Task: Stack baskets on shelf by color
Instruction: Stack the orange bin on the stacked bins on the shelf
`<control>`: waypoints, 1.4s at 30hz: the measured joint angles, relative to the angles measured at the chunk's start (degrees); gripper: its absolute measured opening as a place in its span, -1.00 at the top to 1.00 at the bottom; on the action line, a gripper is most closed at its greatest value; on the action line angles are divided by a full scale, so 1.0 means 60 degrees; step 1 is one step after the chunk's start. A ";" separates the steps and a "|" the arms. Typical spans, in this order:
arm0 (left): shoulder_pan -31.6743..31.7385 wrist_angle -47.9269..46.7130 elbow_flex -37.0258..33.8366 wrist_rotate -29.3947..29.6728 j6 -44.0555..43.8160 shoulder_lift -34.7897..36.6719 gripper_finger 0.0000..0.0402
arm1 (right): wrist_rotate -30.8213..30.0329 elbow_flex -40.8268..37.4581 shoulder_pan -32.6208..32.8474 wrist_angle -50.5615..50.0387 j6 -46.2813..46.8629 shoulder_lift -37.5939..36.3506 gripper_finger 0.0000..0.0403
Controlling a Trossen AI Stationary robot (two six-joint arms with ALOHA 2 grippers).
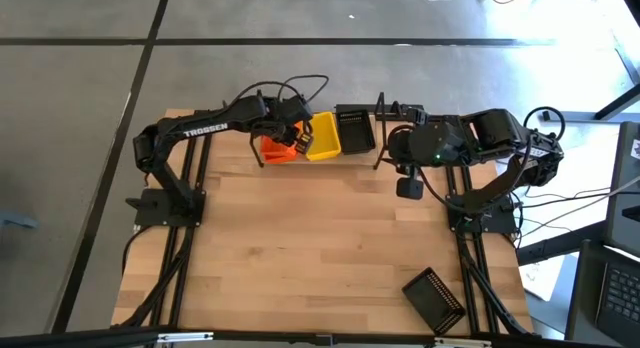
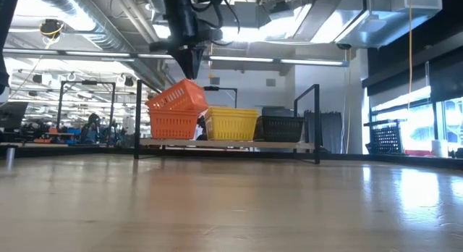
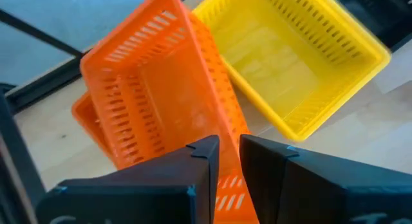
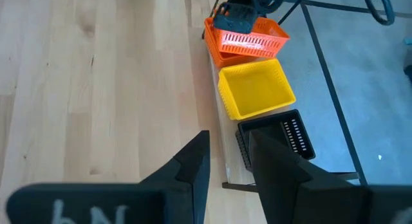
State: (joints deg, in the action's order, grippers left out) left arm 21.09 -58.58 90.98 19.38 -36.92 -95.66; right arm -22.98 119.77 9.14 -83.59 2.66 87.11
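Observation:
The shelf [image 1: 385, 153] stands at the table's far edge. On it, from left to right, are an orange basket [image 2: 173, 125], a yellow basket [image 2: 233, 124] and a black basket [image 2: 281, 127]. A second orange basket [image 2: 176, 98] sits tilted on the first. My left gripper [image 2: 194, 71] comes down from above and is shut on this tilted basket. My right gripper [image 1: 410, 188] is open and empty above the table, right of the shelf's middle. Another black basket [image 1: 434, 298] lies on the table at the near right. My left gripper pinches the tilted orange basket's long side wall [image 3: 226, 130], the one toward the yellow basket, with one finger inside and one outside. The fingers point down from above. That side is raised; the basket's left side rests lower, on the orange basket beneath.
The shelf's black end loops [image 2: 317, 122] rise at both ends. The yellow basket [image 3: 296, 63] stands close beside the held one. Bare tabletop [image 1: 320, 248] stretches in front of the shelf.

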 joint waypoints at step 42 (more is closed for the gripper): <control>-0.1008 -0.0957 -0.0019 0.1083 0.2212 0.4417 0.73 | 0.2632 -0.0004 -0.3870 0.5641 -0.2248 0.3896 0.99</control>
State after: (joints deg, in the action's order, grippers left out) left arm 15.04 -64.32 90.87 25.88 -23.65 -69.16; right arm -7.19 119.74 -14.09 -49.74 -10.83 110.49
